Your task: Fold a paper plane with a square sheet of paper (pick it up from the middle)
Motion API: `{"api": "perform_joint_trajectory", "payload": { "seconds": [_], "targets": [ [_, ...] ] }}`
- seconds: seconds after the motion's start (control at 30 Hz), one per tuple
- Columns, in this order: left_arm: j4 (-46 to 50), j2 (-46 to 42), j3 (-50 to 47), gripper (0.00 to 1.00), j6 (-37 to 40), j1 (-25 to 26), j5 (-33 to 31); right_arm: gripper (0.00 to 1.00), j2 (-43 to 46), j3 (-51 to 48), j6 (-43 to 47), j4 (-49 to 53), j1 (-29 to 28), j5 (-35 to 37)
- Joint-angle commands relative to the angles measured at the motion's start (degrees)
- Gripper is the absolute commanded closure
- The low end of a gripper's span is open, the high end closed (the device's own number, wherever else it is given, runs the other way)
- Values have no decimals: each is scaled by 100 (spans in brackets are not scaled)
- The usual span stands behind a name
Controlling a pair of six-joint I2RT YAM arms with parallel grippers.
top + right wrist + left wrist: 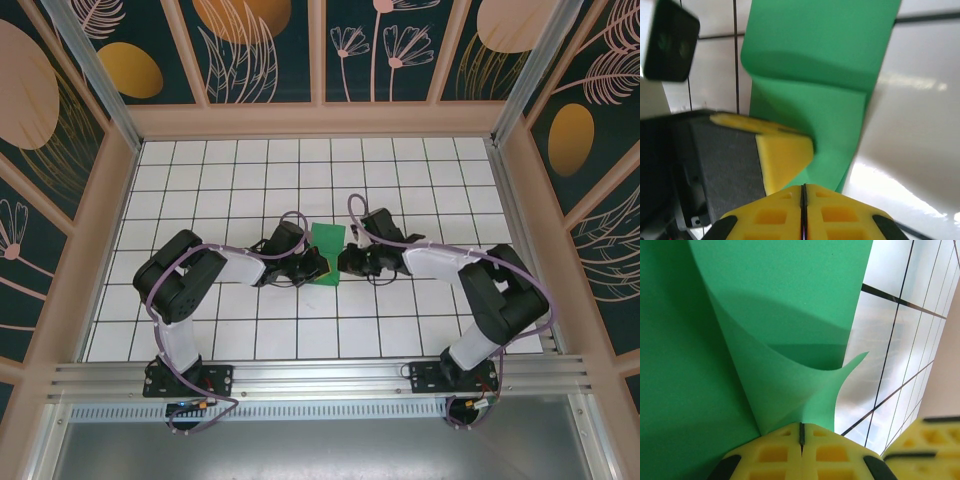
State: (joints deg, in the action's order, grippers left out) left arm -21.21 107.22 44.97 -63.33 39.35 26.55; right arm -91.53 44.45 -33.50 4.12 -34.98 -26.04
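Note:
The square sheet of paper is a green, partly folded sheet lying on the tiles at the table's middle, between my two grippers. My left gripper is shut on it. In the left wrist view the paper curls up out of the closed yellow jaws of that gripper. My right gripper faces it from the right, jaws slightly open. In the right wrist view that gripper's tips meet the lower edge of the paper; no paper shows in the seam. The left gripper's yellow fingertip presses the sheet from the left.
The floor is a white tiled grid, walled by beige frames and dark floral panels. Both arms bend inward from their bases at the near rail. Purple cables loop above each wrist. A blurred yellow finger of the right gripper shows low right.

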Motion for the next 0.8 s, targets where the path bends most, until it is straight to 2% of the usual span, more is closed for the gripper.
{"api": "perform_joint_trajectory", "payload": {
  "seconds": [0.0,0.43,0.77],
  "targets": [
    [606,203,-61,100,-62,19,-440,89,-174,-61,-93,-98,-127,-174],
    [617,64,-115,100,-116,15,-456,92,-620,11,-52,-113,-140,-195],
    [600,62,-181,100,-155,18,-479,92,-533,16,45,-45,-151,-140]
  ]
}}
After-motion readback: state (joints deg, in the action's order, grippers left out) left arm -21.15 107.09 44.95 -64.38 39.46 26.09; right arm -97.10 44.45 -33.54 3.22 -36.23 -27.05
